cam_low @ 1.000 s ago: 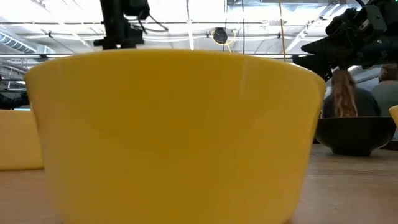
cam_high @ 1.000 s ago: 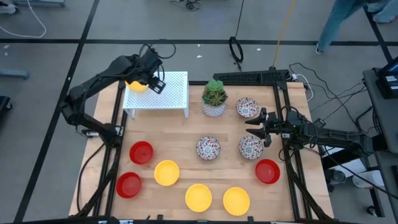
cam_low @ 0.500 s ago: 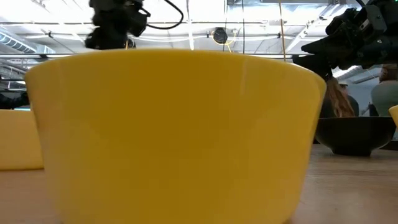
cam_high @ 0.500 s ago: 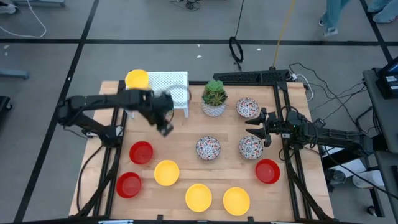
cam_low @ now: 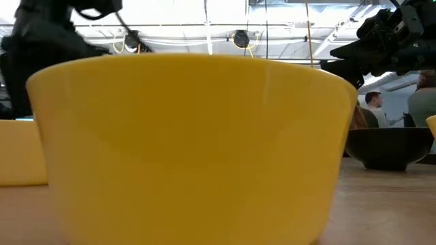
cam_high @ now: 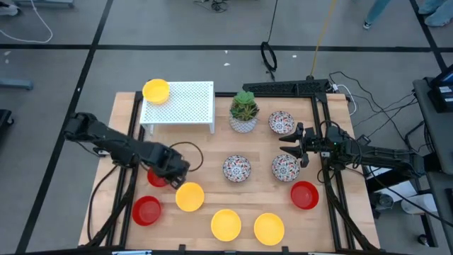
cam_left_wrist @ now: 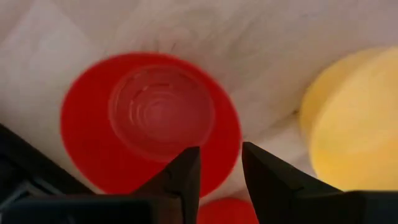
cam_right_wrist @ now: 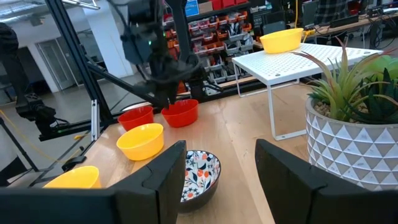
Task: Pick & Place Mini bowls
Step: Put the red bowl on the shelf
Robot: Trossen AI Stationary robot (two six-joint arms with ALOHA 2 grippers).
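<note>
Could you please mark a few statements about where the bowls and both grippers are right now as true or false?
1. A yellow bowl sits on the white perforated shelf. True.
2. The left gripper is above the potted plant. False: it hangs over a red bowl near the table's left side, beside another yellow bowl; the plant stands apart, next to the shelf.
3. The right gripper is open and holds nothing. True.
4. Three floral bowls are on the table. True: one by the plant, two nearer the middle.
5. The left gripper carries a yellow bowl. False: nothing sits between its fingers.
</note>
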